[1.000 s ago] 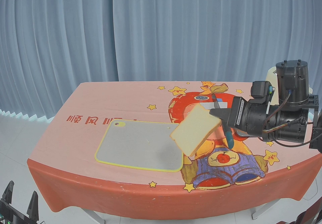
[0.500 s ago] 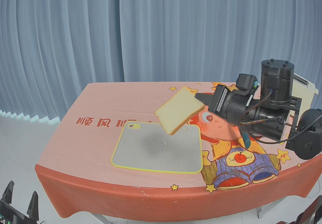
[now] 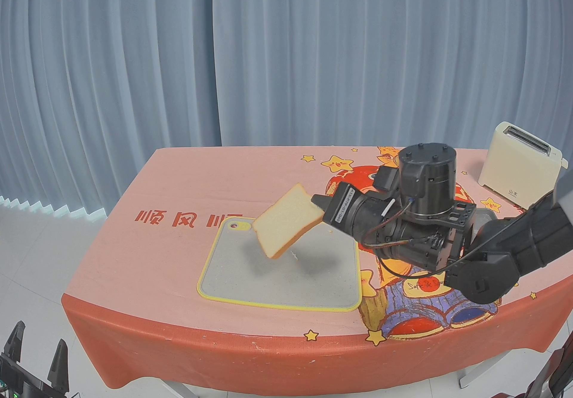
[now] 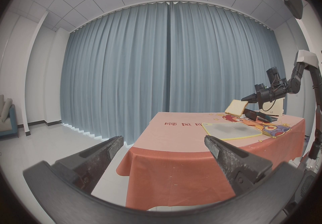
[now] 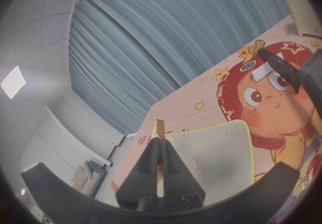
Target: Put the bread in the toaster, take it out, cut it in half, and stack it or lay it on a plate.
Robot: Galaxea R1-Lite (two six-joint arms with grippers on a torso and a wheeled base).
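right pincer (image 3: 319,207) clamped shut on one edge of the bread (image 3: 286,221), centre of the head view. the right wrist view has both fingers (image 5: 150,157) pressed together with the slice's edge (image 5: 160,128) sticking out past the tips. the bread is one pale slice with a tan crust, tilted with its low corner toward the lower left. it hangs in the air above the upper-left part of the cutting board (image 3: 280,277) and does not touch it, with its shadow on the board under it.

the board is grey with a yellow rim and lies flat on the table (image 3: 179,178), lower centre of the frame. a small crumb (image 3: 292,254) lies on it. the right arm crosses the board's right edge and covers part of the cartoon print on the cloth.

the knife (image 5: 280,66), dark blade and teal handle, lies on the print beside the board, near the arm. the left wrist view shows it on the table (image 4: 255,114) to the right of the held slice. the cream toaster (image 3: 520,165) stands upright at the far right of the table, well apart from the pincer.

left pincer (image 3: 37,354) is in the lower left corner of the head view, off the table. its fingers (image 4: 234,164) are wide apart and hold nothing. a grey-blue curtain (image 3: 298,41) hangs behind the table.
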